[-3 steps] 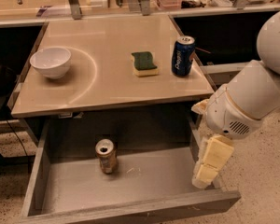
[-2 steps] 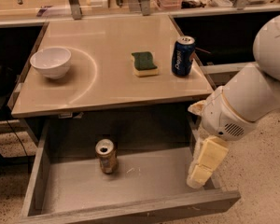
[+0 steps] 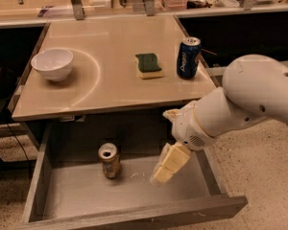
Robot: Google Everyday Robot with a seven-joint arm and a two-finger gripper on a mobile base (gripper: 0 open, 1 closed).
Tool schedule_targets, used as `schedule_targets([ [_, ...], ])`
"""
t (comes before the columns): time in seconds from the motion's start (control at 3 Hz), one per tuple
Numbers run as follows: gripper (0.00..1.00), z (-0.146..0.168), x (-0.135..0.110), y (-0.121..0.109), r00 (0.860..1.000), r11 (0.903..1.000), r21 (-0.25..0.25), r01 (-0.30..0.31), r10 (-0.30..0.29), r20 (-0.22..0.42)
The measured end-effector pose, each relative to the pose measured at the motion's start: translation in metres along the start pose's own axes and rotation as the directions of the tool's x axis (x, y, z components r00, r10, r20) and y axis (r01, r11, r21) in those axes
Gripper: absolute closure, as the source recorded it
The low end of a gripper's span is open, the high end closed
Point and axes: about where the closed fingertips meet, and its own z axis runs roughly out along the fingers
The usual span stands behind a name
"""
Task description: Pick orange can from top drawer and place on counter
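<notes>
The orange can (image 3: 109,160) stands upright in the open top drawer (image 3: 72,195), left of its middle, with its silver top showing. My gripper (image 3: 159,177) hangs over the drawer's middle right, a little to the right of the can and apart from it, holding nothing. The white arm (image 3: 240,99) reaches in from the right. The beige counter (image 3: 105,80) lies above the drawer.
On the counter stand a white bowl (image 3: 53,64) at the left, a green and yellow sponge (image 3: 149,65) in the middle and a blue Pepsi can (image 3: 188,57) at the right. Dark shelves flank the counter. Speckled floor lies at the right.
My arm and gripper have moved left across the drawer, from its right side toward the orange can. The can and the counter's things have not moved.
</notes>
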Motion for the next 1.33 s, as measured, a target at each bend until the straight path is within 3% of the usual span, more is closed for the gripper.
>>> schedule_targets([
  [0.33, 0.00, 0.001, -0.006, -0.009, 1.000, 0.9994, 0.036, 0.002, -0.003, 0.019],
  [1.0, 0.00, 0.013, -0.008, -0.009, 0.998, 0.9983, 0.057, 0.012, -0.015, 0.056],
  [1.33, 0.00, 0.051, -0.019, -0.009, 0.989, 0.9981, 0.061, -0.003, -0.006, 0.151],
])
